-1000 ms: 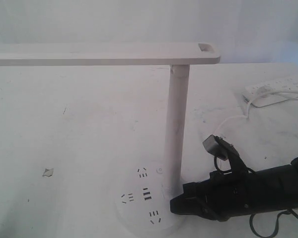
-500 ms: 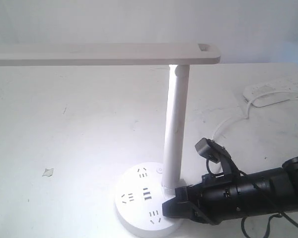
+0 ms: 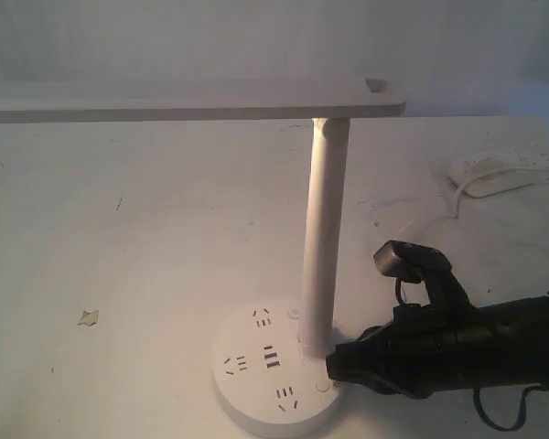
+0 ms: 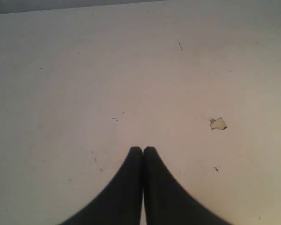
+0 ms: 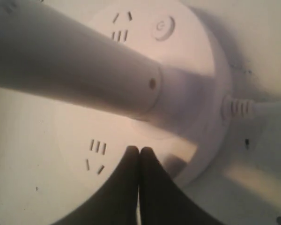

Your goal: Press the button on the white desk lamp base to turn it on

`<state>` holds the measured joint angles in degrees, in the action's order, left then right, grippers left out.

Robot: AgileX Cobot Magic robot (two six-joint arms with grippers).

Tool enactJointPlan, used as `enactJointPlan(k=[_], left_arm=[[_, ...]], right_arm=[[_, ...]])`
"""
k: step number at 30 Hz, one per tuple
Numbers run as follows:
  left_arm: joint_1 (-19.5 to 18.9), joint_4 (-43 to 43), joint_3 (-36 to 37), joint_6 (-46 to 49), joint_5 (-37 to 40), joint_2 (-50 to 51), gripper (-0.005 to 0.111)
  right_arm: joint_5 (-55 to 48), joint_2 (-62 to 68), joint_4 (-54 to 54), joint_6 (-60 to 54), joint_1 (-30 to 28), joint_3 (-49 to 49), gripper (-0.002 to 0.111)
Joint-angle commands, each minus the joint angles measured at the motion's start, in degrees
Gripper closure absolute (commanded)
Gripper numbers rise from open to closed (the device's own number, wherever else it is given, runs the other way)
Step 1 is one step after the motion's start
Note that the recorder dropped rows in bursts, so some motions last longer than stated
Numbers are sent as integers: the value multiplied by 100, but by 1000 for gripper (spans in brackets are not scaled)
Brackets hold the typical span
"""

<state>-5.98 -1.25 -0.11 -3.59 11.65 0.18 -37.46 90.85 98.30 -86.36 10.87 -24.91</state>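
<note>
The white lamp base (image 3: 245, 402) stands low in the exterior view on the table (image 3: 146, 238), and its button (image 3: 322, 386) sits on the disc's near-right part, beside the pole (image 3: 322, 238). The right gripper (image 5: 139, 151), fingers pressed together, has its tip over the disc just beside that button; whether it touches I cannot tell. The left gripper (image 4: 143, 149) is likewise pressed together, holding nothing, above bare table near a small flake (image 4: 218, 123)

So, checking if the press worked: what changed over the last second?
The shut right claw slid left onto the thick round white desk lamp base, then drew back right to its rim. The white table under the lamp glowed brightly half a second ago; now it is dim again. The base, its tall white pole and the long white power strip stayed put.
</note>
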Motion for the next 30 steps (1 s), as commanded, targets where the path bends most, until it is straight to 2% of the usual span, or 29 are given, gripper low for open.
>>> enactJointPlan(k=[1,4,9,14,20,30], left_arm=[[47,3,11,0,-9,-18,107],[47,3,11,0,-9,-18,107],[47,3,11,0,-9,-18,107],[47,3,11,0,-9,-18,107],[47,3,11,0,-9,-18,107],[47,3,11,0,-9,-18,107]], right_arm=[[-100,-590,-216,372,-3,29,108],[-184,-1031,-503,826,-3,29,108],[-162,-1864,-1873,2057,-3,29,108],[-122,-3280,-3031,3278,-3,29,108],[210,-5072,-4089,4191,-3,29,108],[343,-6952,-4255,4315,-3,29,108]])
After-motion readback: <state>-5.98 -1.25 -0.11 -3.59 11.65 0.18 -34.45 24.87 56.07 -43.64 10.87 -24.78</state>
